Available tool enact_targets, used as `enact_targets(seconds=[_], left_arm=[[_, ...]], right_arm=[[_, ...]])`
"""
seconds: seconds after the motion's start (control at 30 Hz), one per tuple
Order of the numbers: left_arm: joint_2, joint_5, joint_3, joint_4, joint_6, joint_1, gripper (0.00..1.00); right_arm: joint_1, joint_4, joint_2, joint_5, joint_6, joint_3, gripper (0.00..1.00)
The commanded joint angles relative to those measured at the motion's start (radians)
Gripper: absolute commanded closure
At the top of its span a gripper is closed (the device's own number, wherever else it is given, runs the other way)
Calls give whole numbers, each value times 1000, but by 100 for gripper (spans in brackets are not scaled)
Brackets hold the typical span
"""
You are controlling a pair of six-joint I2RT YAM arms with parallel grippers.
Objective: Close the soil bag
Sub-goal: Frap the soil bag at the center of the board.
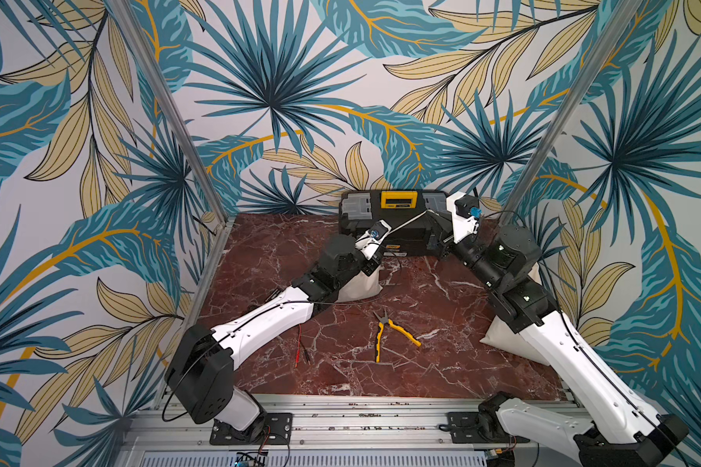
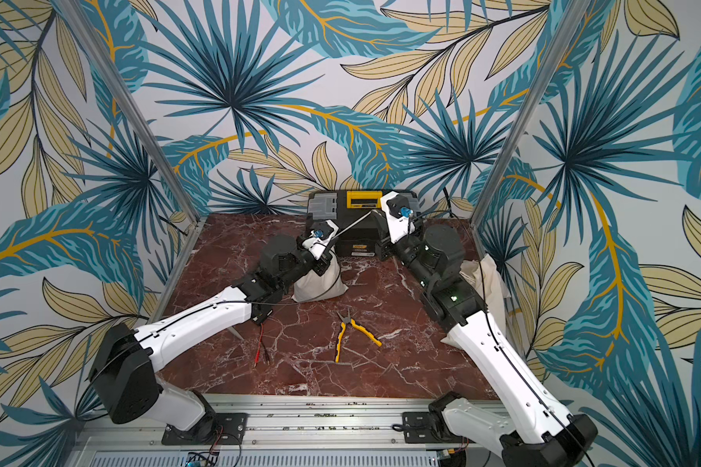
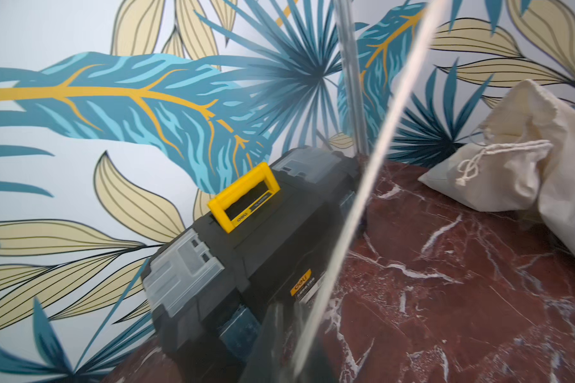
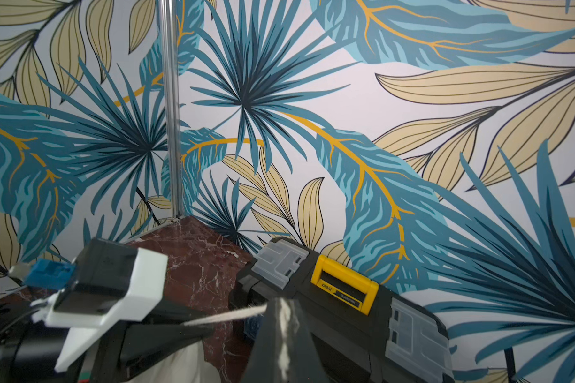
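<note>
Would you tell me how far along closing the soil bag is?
Done: the drawstring is caught and runs taut. In hand: the right claw pinches it; the left claw looks shut on it beside the soil bag. Left: the mouth is hidden under the left arm, so cinching is unconfirmed; then release.

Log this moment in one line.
left gripper: shut on cord by bag | right gripper: shut on cord | cord: taut between grippers | bag mouth: hidden
</note>
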Motion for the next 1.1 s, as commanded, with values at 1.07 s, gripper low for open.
enact_targets(seconds=[1.07], left_arm=[[46, -366, 33, -442, -173, 314, 89]], right_arm=[[-62, 147, -244, 331, 64, -120, 100]])
